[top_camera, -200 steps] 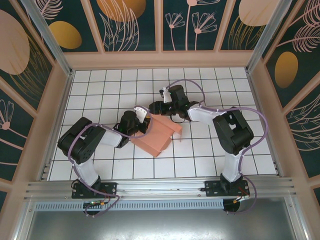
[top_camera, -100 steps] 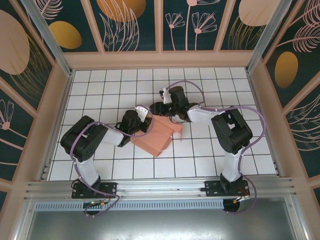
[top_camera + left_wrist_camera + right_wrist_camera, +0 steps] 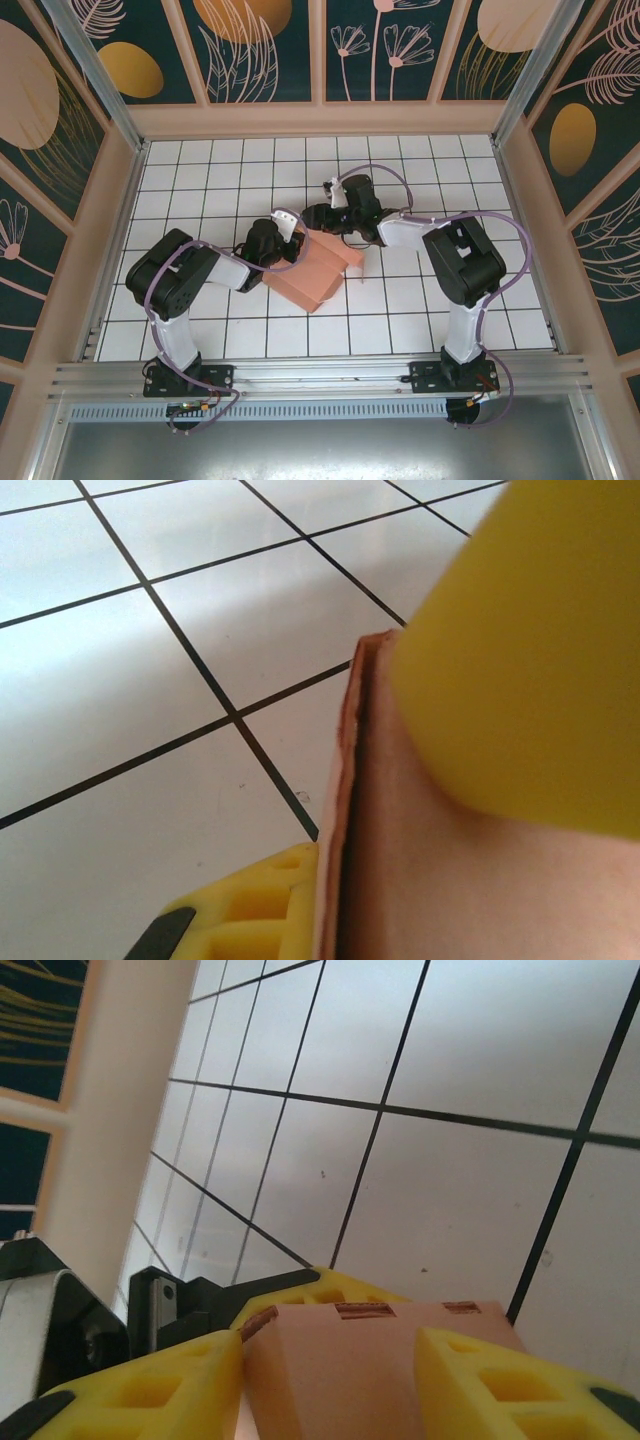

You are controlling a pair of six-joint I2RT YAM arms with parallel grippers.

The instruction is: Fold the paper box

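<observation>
The salmon-pink paper box (image 3: pixel 313 268) lies partly folded on the white tiled table (image 3: pixel 200 180), mid-field. My left gripper (image 3: pixel 284 234) is at its far-left corner. In the left wrist view a standing card wall (image 3: pixel 348 770) runs between the yellow fingers (image 3: pixel 250 915), which press on it from both sides. My right gripper (image 3: pixel 319 220) is at the box's far edge. In the right wrist view a raised pink panel (image 3: pixel 335 1360) with small slots fills the gap between its yellow fingers (image 3: pixel 150 1390), touching both. The left gripper's yellow finger (image 3: pixel 335 1285) shows just behind that panel.
Pale wooden walls (image 3: pixel 320 118) with dark patterned panels ring the tiled table. An aluminium rail (image 3: pixel 320 378) crosses the near edge by the arm bases. The two grippers sit close together above the box's far side.
The left arm has crept a little to the right toward the box. The right gripper has shifted slightly. The box has hardly moved.
</observation>
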